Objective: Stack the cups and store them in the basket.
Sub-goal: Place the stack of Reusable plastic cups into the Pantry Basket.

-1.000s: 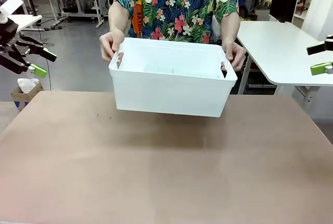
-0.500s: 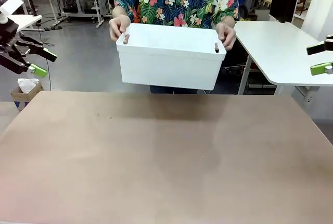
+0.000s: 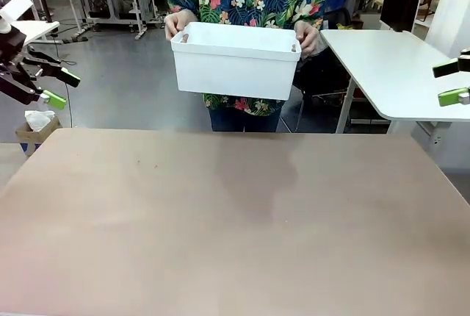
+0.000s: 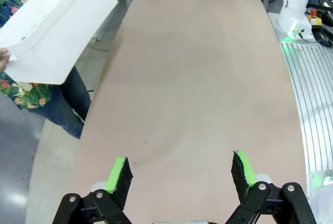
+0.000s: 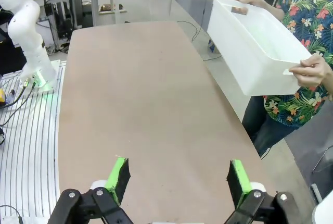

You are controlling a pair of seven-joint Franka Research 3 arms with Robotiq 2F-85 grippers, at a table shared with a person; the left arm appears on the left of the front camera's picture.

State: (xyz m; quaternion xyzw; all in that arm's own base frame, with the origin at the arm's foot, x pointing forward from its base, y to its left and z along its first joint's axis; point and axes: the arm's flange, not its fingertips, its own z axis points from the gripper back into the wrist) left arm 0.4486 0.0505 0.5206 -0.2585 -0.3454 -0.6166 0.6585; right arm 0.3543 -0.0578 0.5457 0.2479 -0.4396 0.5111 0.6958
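A person holds the white basket (image 3: 235, 62) by both handle cutouts, in the air beyond the table's far edge at chest height. The same basket (image 4: 52, 31) appears at the upper left of the left wrist view, and the basket (image 5: 257, 54) at the upper right of the right wrist view. My left gripper (image 3: 57, 87) hangs open at the far left, off the table. My right gripper (image 3: 454, 82) hangs open at the far right. Both pairs of green pads, left (image 4: 120, 174) and right (image 5: 120, 177), have nothing between them. The cups are out of view.
The brown table (image 3: 235, 220) lies bare in front of me. A white table (image 3: 396, 66) stands at the back right, behind the person. The other arm's white base (image 5: 28, 36) stands beside the table's end.
The person has lifted the basket off the table's far side and carried it up and away, stepping back. Neither gripper has moved.
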